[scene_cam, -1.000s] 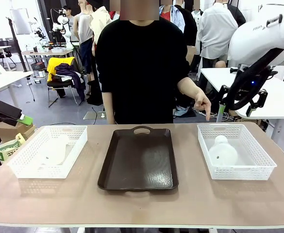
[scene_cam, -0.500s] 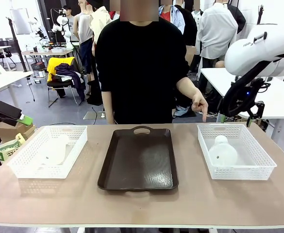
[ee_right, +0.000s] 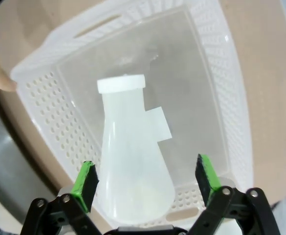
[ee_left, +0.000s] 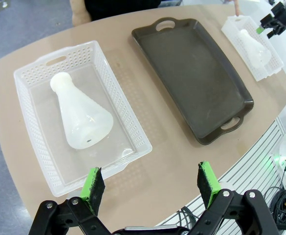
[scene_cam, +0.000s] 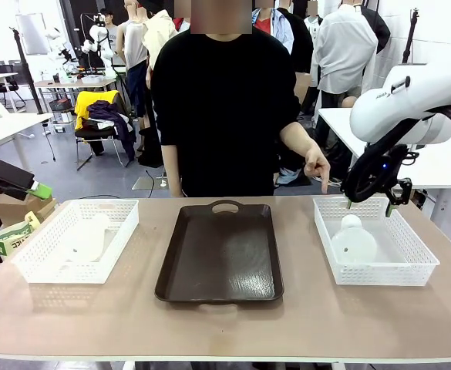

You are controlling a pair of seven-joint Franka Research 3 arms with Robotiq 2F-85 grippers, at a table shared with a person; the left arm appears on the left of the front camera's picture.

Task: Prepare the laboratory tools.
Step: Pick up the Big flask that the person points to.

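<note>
While the right hand [scene_cam: 368, 206] hangs spread and empty over the far end of the right basket [scene_cam: 379, 274], which stands by the table's [scene_cam: 210, 324] right edge, the right flask [scene_cam: 352, 240] lies on its side inside that basket, neck toward the far edge and flat base toward the near edge. From the wrist, this flask sits in line between the two green pads but below them and untouched. A person at the far edge points one finger [scene_cam: 327, 185] down at the basket's far rim. The step in hand appears to be the approach for picking up this flask. The next move would call for a straight descent inside the mesh walls, with one finger on each side of the neck or upper cone. The grip should close firmly, since the sloped wall may slide. The dark tray [scene_cam: 219, 254] at the table's middle is bare and is the likely resting place. The left hand [ee_left: 150, 181], likewise released and empty, is held high off the table's left edge. Below it the left flask [ee_left: 79, 115] lies on its side in the left basket [ee_left: 33, 142].
</note>
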